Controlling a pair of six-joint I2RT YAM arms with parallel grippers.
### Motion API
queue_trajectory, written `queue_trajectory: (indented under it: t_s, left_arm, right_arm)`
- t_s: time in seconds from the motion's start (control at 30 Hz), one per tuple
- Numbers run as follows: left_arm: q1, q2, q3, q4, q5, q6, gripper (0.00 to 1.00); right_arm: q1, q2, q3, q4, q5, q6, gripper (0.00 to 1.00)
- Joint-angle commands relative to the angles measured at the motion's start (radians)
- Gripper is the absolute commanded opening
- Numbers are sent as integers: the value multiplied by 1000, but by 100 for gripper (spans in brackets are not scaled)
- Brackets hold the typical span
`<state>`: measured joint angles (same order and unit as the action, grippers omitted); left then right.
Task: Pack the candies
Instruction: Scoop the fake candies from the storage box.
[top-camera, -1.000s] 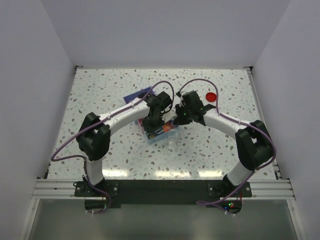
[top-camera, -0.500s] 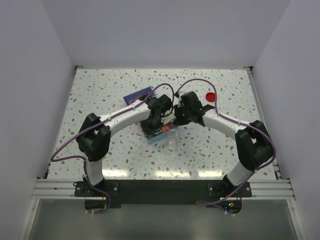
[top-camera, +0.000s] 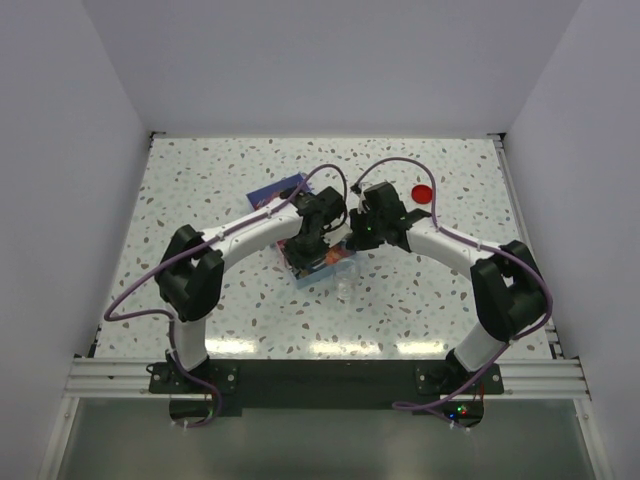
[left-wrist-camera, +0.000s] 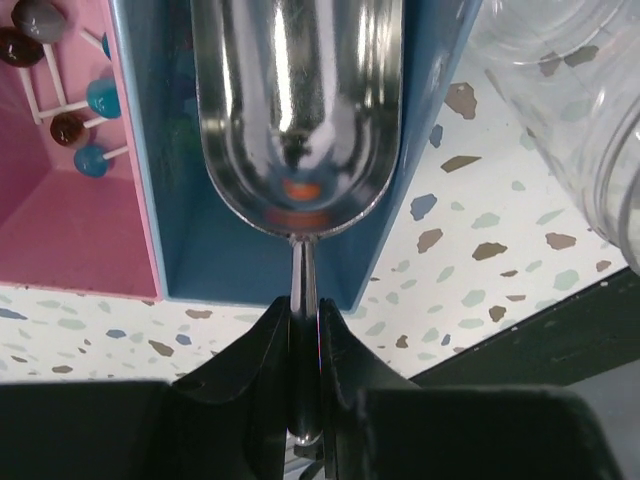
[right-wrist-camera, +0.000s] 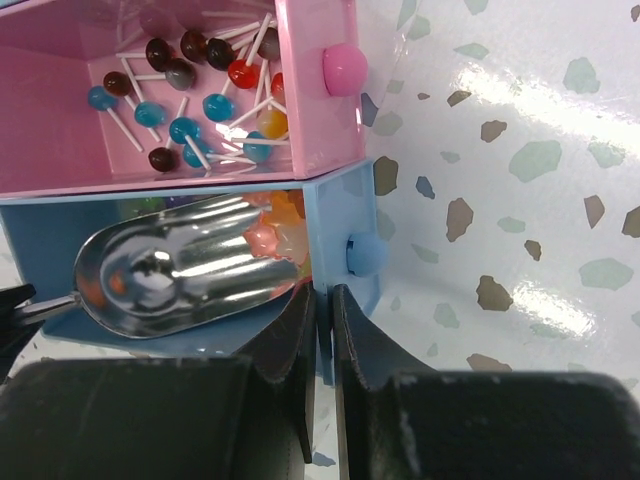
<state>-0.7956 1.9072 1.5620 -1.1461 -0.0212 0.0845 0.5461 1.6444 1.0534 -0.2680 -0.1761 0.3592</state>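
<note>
Little has moved in the last second; both arms have only nudged above the box. The left gripper (left-wrist-camera: 305, 315) clenches the scoop's (left-wrist-camera: 295, 100) thin handle, its bowl nearly empty in the blue drawer (right-wrist-camera: 355, 285). The right gripper (right-wrist-camera: 322, 300) pinches that drawer's front wall. The candies (right-wrist-camera: 278, 232) heap at the scoop's lip, inside the drawer. I'd say the scooping has barely begun; the jar (left-wrist-camera: 575, 110) waits just beside.

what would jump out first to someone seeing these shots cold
A shiny metal scoop, held by its handle in the left end effector, sits in a blue plastic drawer beside orange and pink candies. Next to it, a pink plastic drawer holds small ball lollipops on white sticks.
</note>
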Motion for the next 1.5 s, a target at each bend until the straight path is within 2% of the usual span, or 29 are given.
queue_trajectory:
  t_s: [0.0, 0.23, 0.37, 0.47, 0.7, 0.83, 1.07, 1.3, 1.33, 1.47]
  left_arm:
    - [-17, -5, -34, 331, 214, -72, 0]
    - [22, -129, -186, 439, 190, -77, 0]
    - [33, -158, -197, 436, 173, -48, 0]
    - [32, -139, -175, 465, 222, -38, 0]
    - [27, -163, -210, 620, 299, -58, 0]
    - [39, -238, -307, 654, 268, -52, 0]
    - [121, -364, -462, 739, 322, -25, 0]
    - [131, -378, -511, 756, 339, 6, 0]
    - [133, -381, -516, 758, 337, 8, 0]
    - [141, -399, -552, 786, 339, 14, 0]
  right_arm:
    - [28, 8, -18, 105, -117, 69, 0]
    - [-46, 3, -47, 98, -129, 52, 0]
    - [-54, 6, -27, 62, -112, 6, 0]
    - [-54, 18, -20, 78, -141, 18, 0]
    - [-51, 26, 2, 67, -143, 15, 0]
    - [-54, 15, 11, 32, -89, -14, 0]
    - [-87, 5, 16, 4, -60, -34, 0]
    - [-94, 5, 42, -17, -62, -55, 11]
    - [-94, 2, 43, -19, -60, -58, 16]
    - [-94, -24, 53, -43, -56, -72, 29]
